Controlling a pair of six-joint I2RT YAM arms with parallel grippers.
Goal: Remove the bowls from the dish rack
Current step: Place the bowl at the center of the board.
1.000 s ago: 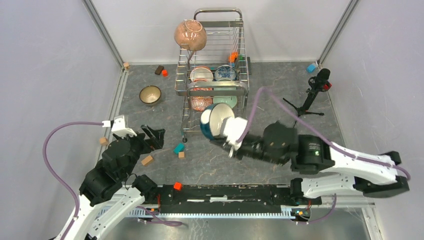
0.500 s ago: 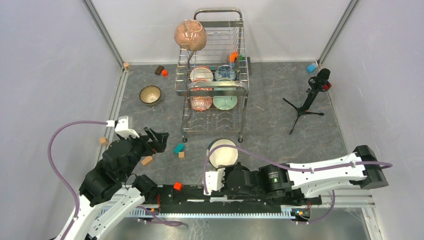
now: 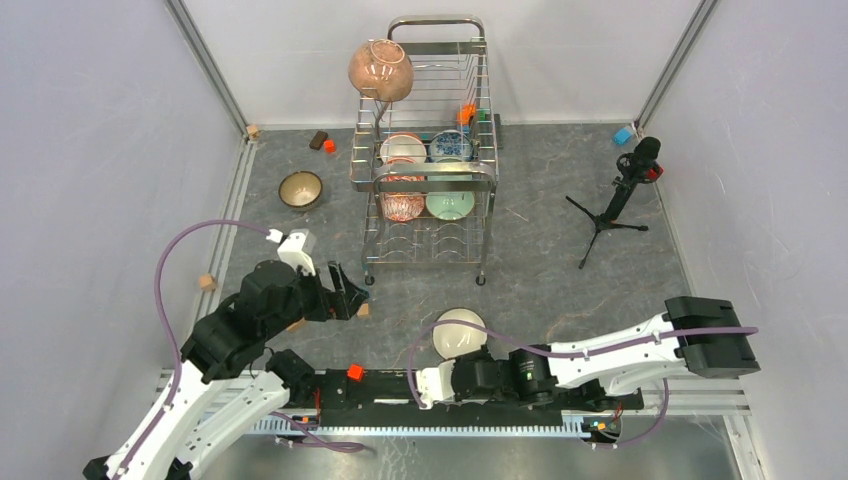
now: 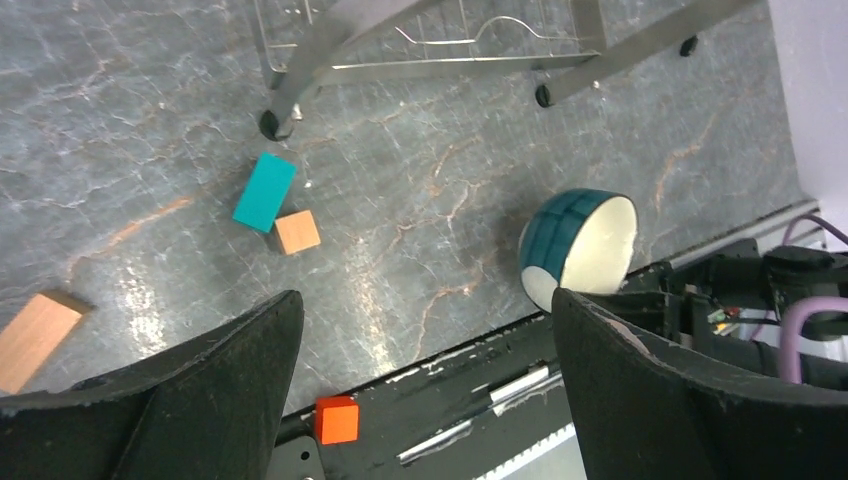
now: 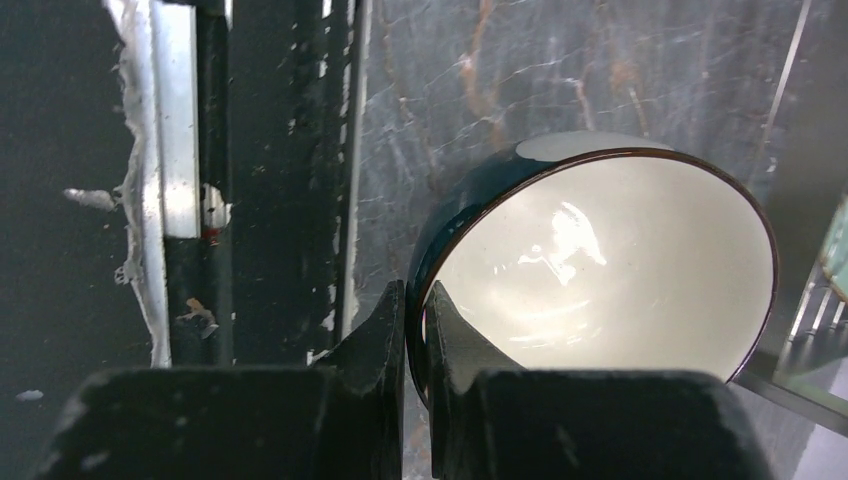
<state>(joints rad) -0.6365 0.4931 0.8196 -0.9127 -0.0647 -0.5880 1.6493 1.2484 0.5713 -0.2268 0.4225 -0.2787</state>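
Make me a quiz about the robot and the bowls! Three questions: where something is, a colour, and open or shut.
1. The left gripper is: A wide open and empty; B shut tight; C hidden.
2. The teal-and-white bowl is: A in the left gripper; B in the right gripper, near the arms' bases; C stacked on another bowl.
3. The topmost bowl, perched on the dish rack, is: A yellow; B black; C pink-brown.
Answers: 1 A, its jaws stand far apart with nothing between; 2 B, those jaws pinch its rim; 3 C, it looks speckled pink-brown.
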